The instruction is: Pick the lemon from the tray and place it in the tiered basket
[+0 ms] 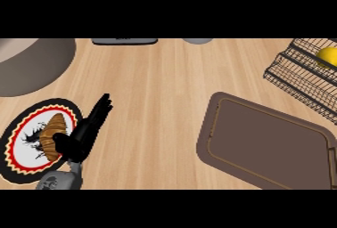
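Observation:
The yellow lemon lies inside the black wire tiered basket at the far right, partly cut off by the picture's edge. The brown tray rests on the counter at the lower right with nothing on it. My left hand stands at the lower left with its fingers straight and pointing away from me, holding nothing. It sits beside the right rim of a patterned plate. My right hand does not show in this view.
A round plate with a red and black rim carries a croissant at the lower left. A grey curved object fills the upper left corner. A dark flat item and a grey one lie along the far edge.

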Controlling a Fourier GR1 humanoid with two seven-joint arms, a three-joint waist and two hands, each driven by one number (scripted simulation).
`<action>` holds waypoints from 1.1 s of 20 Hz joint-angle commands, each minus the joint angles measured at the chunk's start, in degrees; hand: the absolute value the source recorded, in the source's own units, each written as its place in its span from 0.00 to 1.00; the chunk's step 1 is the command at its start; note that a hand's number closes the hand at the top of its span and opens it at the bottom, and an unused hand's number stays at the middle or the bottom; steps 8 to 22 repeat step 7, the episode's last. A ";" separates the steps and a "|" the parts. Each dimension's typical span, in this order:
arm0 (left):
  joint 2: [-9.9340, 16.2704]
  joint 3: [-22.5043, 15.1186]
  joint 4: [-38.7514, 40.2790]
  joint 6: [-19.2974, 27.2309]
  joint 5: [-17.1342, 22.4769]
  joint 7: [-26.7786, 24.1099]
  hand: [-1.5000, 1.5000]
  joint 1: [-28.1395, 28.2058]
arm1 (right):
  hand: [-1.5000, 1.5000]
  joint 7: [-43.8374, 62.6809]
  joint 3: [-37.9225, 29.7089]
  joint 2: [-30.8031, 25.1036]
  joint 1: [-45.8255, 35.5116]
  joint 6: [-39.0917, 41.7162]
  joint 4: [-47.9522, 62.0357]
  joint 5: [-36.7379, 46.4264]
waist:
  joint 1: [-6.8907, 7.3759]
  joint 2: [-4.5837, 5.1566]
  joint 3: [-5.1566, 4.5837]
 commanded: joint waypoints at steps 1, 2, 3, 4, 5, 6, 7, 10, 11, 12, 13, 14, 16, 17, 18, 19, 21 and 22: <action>-0.31 1.31 1.58 0.01 0.71 0.03 0.50 -1.68 | 0.00 -4.84 -7.21 -6.26 7.80 4.67 0.99 -5.93 | -0.77 0.06 0.04; 0.20 0.93 -0.54 -0.16 0.29 -0.10 0.50 -0.43 | 0.00 -6.28 -8.54 -6.79 10.14 6.07 0.97 -7.23 | -0.32 -0.02 0.03; -0.86 0.57 1.30 1.40 -0.83 -1.13 0.50 0.73 | 0.00 -7.35 -10.36 -8.42 13.64 10.13 1.93 -8.79 | -1.38 -0.18 0.04; 0.09 0.01 -2.33 0.07 -0.04 1.08 0.50 2.28 | 0.00 -7.43 -11.26 -11.08 15.75 11.89 2.38 -9.23 | -0.97 -0.28 0.06; 0.05 1.20 0.25 0.86 -0.51 -0.96 0.50 0.98 | 0.00 -9.94 -12.91 -11.16 19.07 14.65 3.71 -10.56 | -1.35 -0.15 0.06; -1.12 0.11 -0.31 1.40 -0.91 -0.35 0.50 1.28 | 0.00 -8.94 -13.40 -13.63 20.94 18.06 4.92 -10.91 | -1.24 -0.13 0.07; -0.99 -0.36 -2.47 1.32 -0.89 0.29 0.50 2.72 | 0.00 -8.85 -14.47 -15.48 23.42 20.71 5.30 -11.77 | -1.45 -0.34 0.05; -0.99 -0.36 -2.47 1.32 -0.89 0.29 0.50 2.72 | 0.00 -8.85 -14.47 -15.48 23.42 20.71 5.30 -11.77 | -1.45 -0.34 0.05; -0.99 -0.36 -2.47 1.32 -0.89 0.29 0.50 2.72 | 0.00 -8.85 -14.47 -15.48 23.42 20.71 5.30 -11.77 | -1.45 -0.34 0.05; -0.99 -0.36 -2.47 1.32 -0.89 0.29 0.50 2.72 | 0.00 -8.85 -14.47 -15.48 23.42 20.71 5.30 -11.77 | -1.45 -0.34 0.05; -0.99 -0.36 -2.47 1.32 -0.89 0.29 0.50 2.72 | 0.00 -8.85 -14.47 -15.48 23.42 20.71 5.30 -11.77 | -1.45 -0.34 0.05; -0.99 -0.36 -2.47 1.32 -0.89 0.29 0.50 2.72 | 0.00 -8.85 -14.47 -15.48 23.42 20.71 5.30 -11.77 | -1.45 -0.34 0.05; -0.99 -0.36 -2.47 1.32 -0.89 0.29 0.50 2.72 | 0.00 -8.85 -14.47 -15.48 23.42 20.71 5.30 -11.77 | -1.45 -0.34 0.05; -0.99 -0.36 -2.47 1.32 -0.89 0.29 0.50 2.72 | 0.00 -8.85 -14.47 -15.48 23.42 20.71 5.30 -11.77 | -1.45 -0.34 0.05; -0.99 -0.36 -2.47 1.32 -0.89 0.29 0.50 2.72 | 0.00 -8.85 -14.47 -15.48 23.42 20.71 5.30 -11.77 | -1.45 -0.34 0.05; -0.99 -0.36 -2.47 1.32 -0.89 0.29 0.50 2.72 | 0.00 -8.85 -14.47 -15.48 23.42 20.71 5.30 -11.77 | -1.45 -0.34 0.05; -0.99 -0.36 -2.47 1.32 -0.89 0.29 0.50 2.72 | 0.00 -8.85 -14.47 -15.48 23.42 20.71 5.30 -11.77 | -1.45 -0.34 0.05; -0.99 -0.36 -2.47 1.32 -0.89 0.29 0.50 2.72 | 0.00 -8.85 -14.47 -15.48 23.42 20.71 5.30 -11.77 | -1.45 -0.34 0.05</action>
